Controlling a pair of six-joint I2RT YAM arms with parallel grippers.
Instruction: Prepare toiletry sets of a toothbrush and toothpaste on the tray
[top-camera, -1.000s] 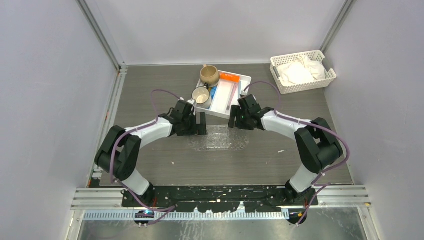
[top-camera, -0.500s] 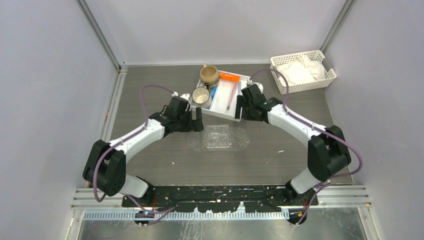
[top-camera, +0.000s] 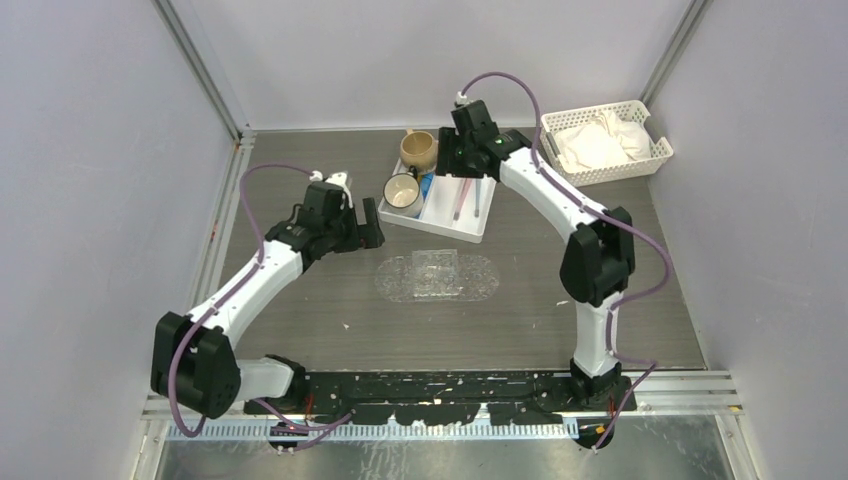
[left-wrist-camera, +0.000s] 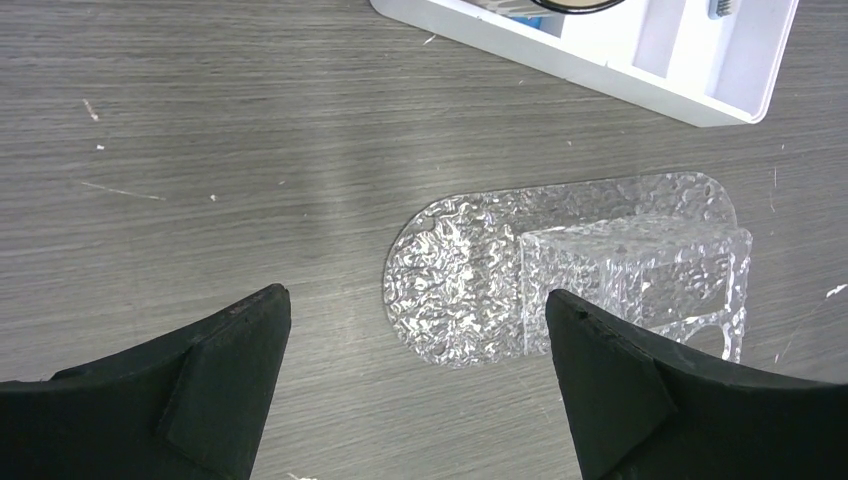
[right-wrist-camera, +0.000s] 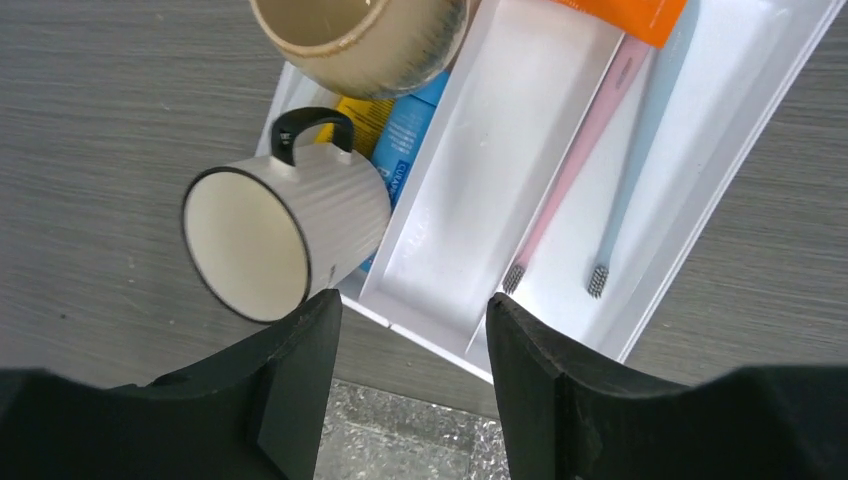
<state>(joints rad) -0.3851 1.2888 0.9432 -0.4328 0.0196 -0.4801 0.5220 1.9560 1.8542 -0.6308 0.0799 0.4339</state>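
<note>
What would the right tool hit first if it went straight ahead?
Probably the white plastic divided tray, at its empty slot between the white ribbed mug and pink toothbrush; depth is unclear.

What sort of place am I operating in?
Probably a robot test cell: bare panel walls on aluminium framing, left arm and right arm bolted to a base rail, toothbrushes in a white compartment tray.
</note>
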